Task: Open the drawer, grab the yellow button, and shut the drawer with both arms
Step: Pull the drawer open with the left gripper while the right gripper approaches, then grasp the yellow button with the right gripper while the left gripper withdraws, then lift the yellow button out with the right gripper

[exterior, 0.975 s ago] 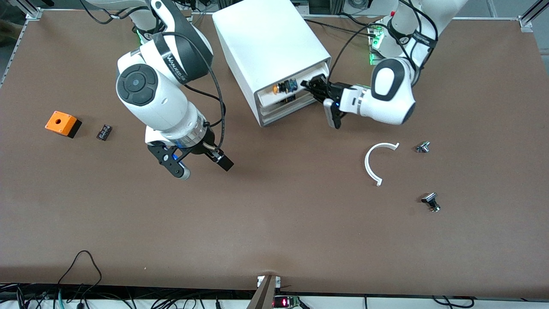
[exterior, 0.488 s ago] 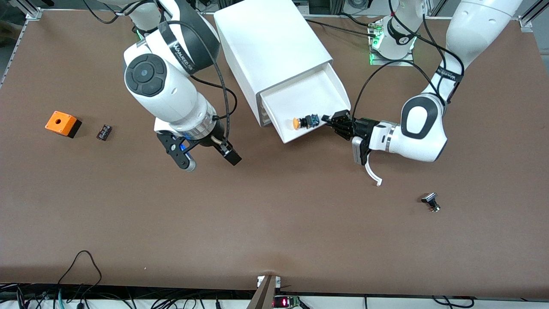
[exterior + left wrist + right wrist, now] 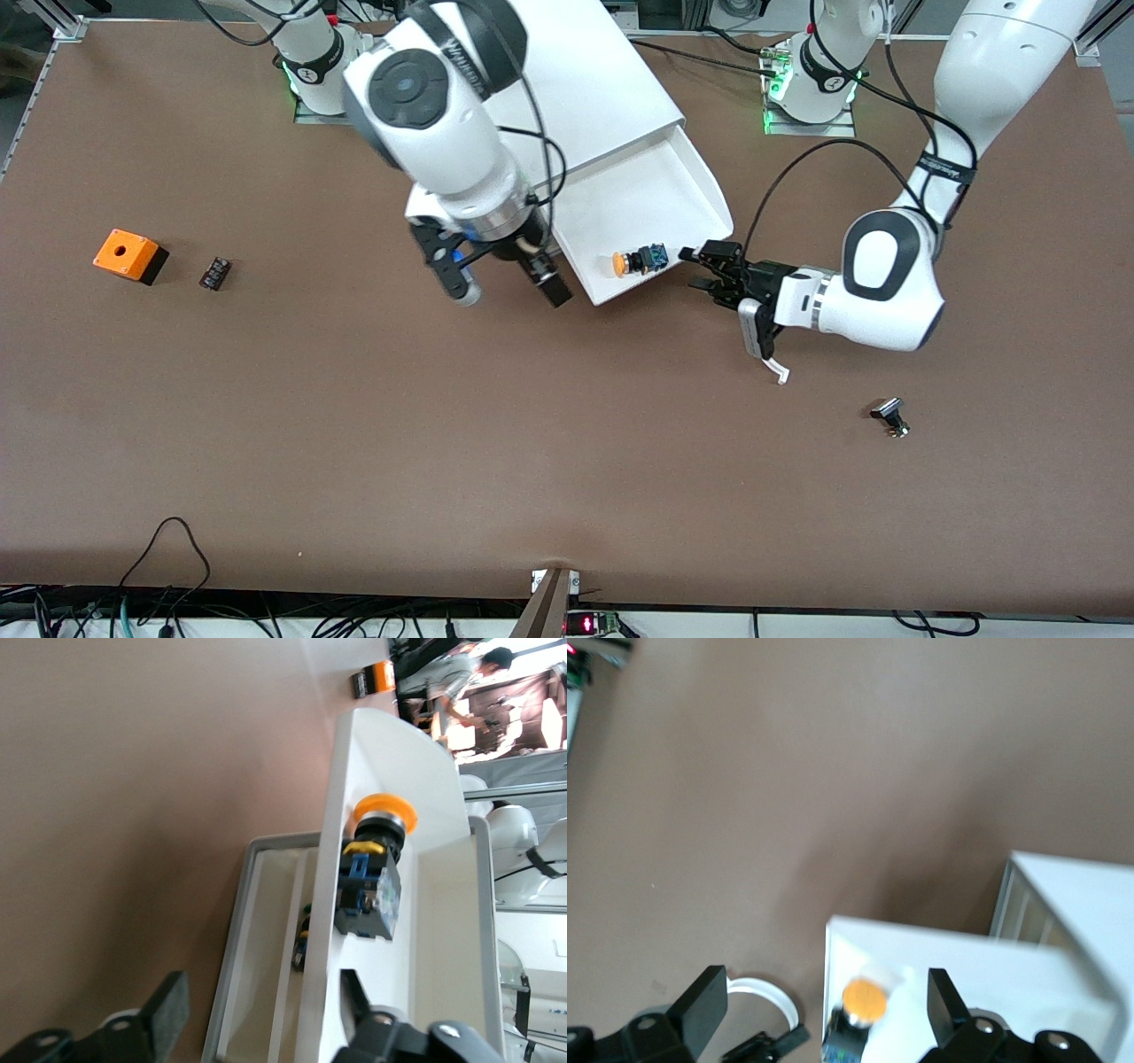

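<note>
The drawer (image 3: pixel 642 199) stands pulled far out of the white cabinet (image 3: pixel 585 80). The button (image 3: pixel 636 261) lies on its side in it, close to the front wall, orange cap toward the right arm's end. My left gripper (image 3: pixel 706 269) is open and empty, level with the drawer's front corner at the left arm's end. Its wrist view shows the button (image 3: pixel 370 879) on the drawer (image 3: pixel 390 753). My right gripper (image 3: pixel 501 282) is open and empty, over the table at the drawer's other front corner. Its wrist view shows the cap (image 3: pixel 866 999) between its fingers, lower down.
An orange cube with a hole (image 3: pixel 130 254) and a small black part (image 3: pixel 214 272) lie toward the right arm's end. A white curved strip (image 3: pixel 777 369) shows partly under the left wrist. A black-and-silver part (image 3: pixel 890 416) lies nearer the front camera.
The drawer has slid from nearly shut to far out. The left gripper has let go of its front and opened. The right arm has swung over to the drawer's front corner.
</note>
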`<state>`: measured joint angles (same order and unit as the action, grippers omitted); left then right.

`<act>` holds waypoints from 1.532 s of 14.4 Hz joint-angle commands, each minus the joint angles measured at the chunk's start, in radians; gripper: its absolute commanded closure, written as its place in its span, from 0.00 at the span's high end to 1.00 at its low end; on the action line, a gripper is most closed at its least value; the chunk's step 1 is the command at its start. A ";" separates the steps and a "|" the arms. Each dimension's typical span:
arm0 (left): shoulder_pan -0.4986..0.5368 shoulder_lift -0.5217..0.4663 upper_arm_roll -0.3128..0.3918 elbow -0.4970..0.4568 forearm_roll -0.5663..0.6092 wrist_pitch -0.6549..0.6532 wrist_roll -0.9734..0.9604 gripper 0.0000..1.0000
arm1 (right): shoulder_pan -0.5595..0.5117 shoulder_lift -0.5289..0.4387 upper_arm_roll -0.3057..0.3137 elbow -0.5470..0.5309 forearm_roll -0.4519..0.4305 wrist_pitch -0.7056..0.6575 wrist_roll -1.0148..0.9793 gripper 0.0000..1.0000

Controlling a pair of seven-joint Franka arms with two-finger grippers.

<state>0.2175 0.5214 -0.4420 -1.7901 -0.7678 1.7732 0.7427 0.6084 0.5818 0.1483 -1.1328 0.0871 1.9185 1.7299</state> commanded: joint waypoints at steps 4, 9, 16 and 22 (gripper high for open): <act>0.013 -0.001 -0.003 0.264 0.348 -0.268 -0.429 1.00 | 0.094 0.081 -0.003 0.050 0.010 0.105 0.220 0.99; 0.005 -0.001 -0.007 0.342 0.603 -0.302 -0.617 1.00 | 0.140 0.145 -0.006 0.050 0.007 0.197 0.303 1.00; -0.016 0.048 -0.006 0.475 0.864 -0.290 -0.612 1.00 | 0.183 0.204 -0.009 0.048 0.003 0.231 0.323 0.99; -0.036 0.121 -0.001 0.580 0.877 -0.285 -0.614 1.00 | 0.182 0.191 -0.012 0.050 -0.001 0.198 0.310 0.20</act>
<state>0.1975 0.6053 -0.4463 -1.2768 0.0790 1.5060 0.1393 0.7812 0.7688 0.1450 -1.1131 0.0869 2.1461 2.0329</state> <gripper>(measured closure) 0.000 0.396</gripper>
